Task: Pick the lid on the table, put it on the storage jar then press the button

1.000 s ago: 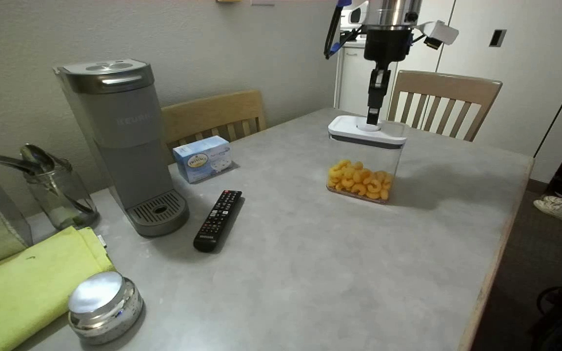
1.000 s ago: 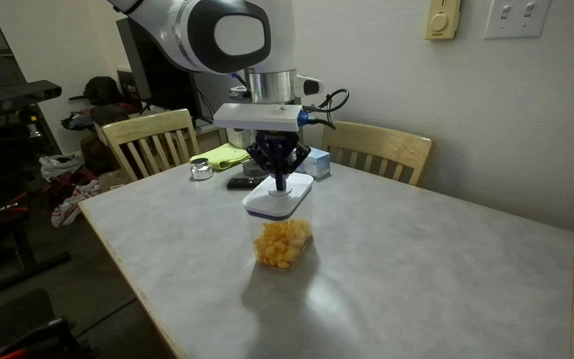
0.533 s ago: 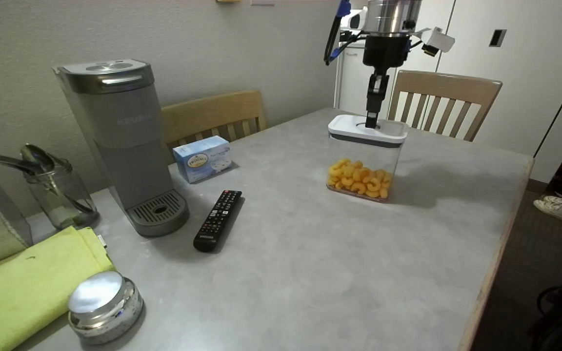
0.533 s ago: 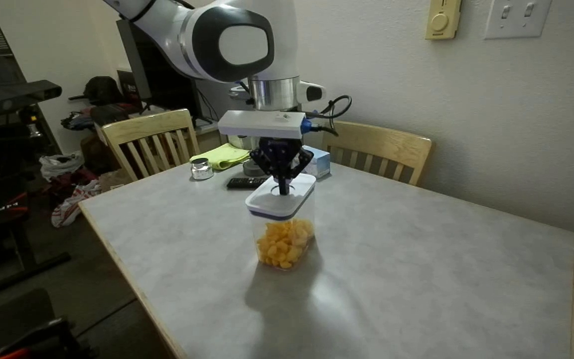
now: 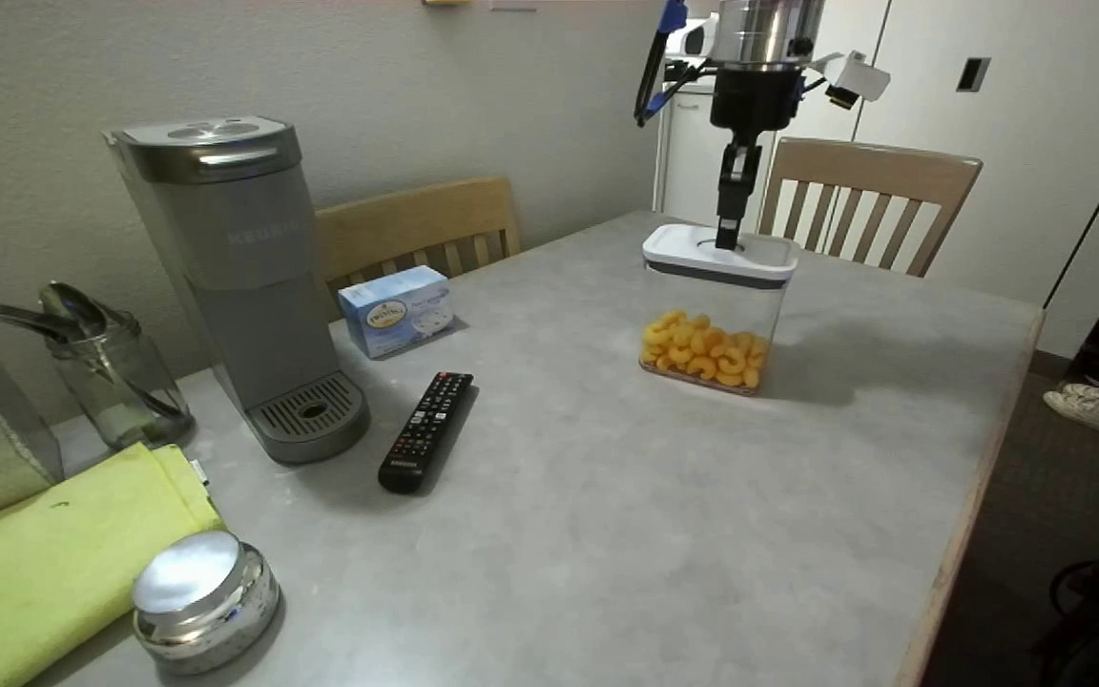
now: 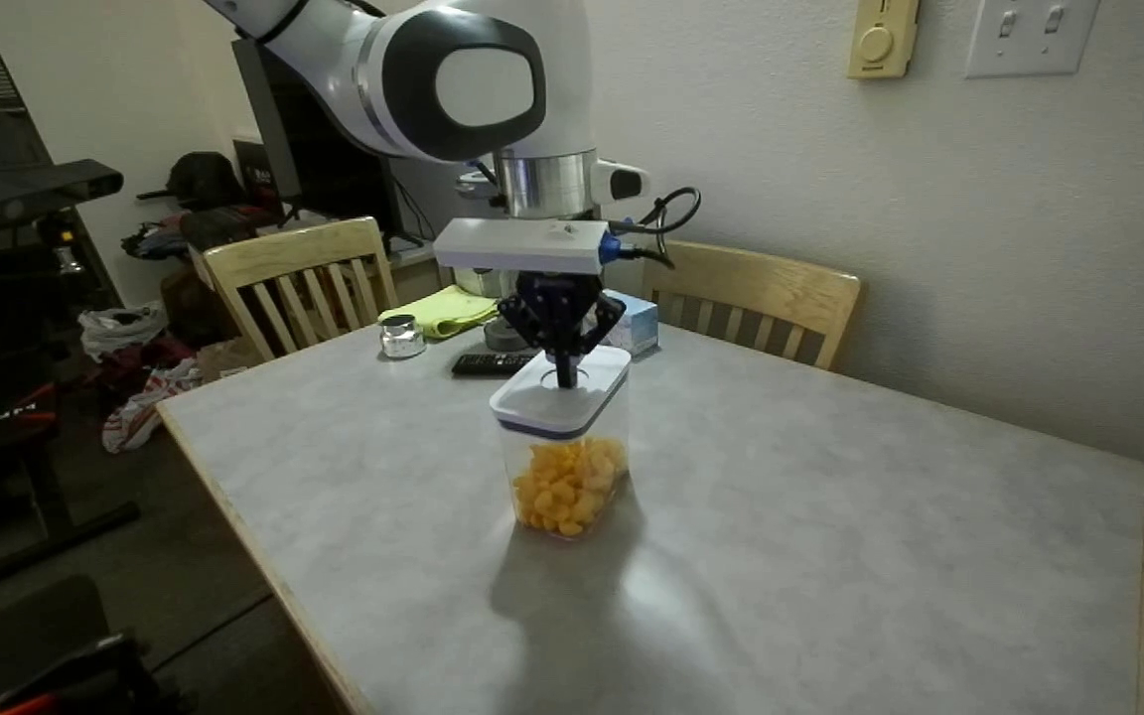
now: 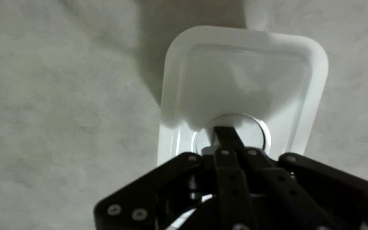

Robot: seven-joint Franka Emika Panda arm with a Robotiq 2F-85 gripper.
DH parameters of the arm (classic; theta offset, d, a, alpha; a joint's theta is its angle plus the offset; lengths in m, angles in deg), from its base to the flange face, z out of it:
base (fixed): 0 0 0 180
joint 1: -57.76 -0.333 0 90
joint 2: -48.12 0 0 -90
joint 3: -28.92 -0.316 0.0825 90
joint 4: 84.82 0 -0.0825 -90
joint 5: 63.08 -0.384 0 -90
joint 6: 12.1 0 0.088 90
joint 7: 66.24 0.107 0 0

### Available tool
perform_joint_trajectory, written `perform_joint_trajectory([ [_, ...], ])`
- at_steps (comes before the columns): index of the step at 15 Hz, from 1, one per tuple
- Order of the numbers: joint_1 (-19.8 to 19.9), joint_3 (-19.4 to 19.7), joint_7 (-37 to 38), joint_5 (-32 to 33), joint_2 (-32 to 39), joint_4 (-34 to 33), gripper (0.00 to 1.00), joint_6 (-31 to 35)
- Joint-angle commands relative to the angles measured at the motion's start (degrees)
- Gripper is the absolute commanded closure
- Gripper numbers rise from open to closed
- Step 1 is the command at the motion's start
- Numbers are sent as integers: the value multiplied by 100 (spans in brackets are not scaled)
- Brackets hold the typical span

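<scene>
The white lid (image 7: 244, 83) is seated on the storage jar (image 5: 712, 301), its button (image 7: 251, 132) pressed by the closed gripper (image 5: 728, 240).
"KEURIG" is read on the coffee machine (image 5: 268, 277), "SAMSUNG" on the remote (image 5: 425, 432); the storage jar is stood well inside the edges of the counter (image 5: 607, 534), and yellow-orange pieces (image 5: 702, 351) are held in it.

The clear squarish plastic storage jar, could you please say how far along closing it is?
Done: the flat white plastic lid sits on the storage jar. In hand: the shut black gripper rests on the lid's round white button, which looks flush. Left: probably lifting the gripper off.
</scene>
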Motion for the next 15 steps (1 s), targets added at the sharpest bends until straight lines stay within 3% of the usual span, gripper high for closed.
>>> perform_joint_trajectory([
  [1, 42, 27, -33, 119, -197, 174, 100, -100],
  [14, 45, 19, -226, -27, -572, 225, 99, -306],
  [15, 32, 34, -145, -9, -578, 228, 74, -290],
])
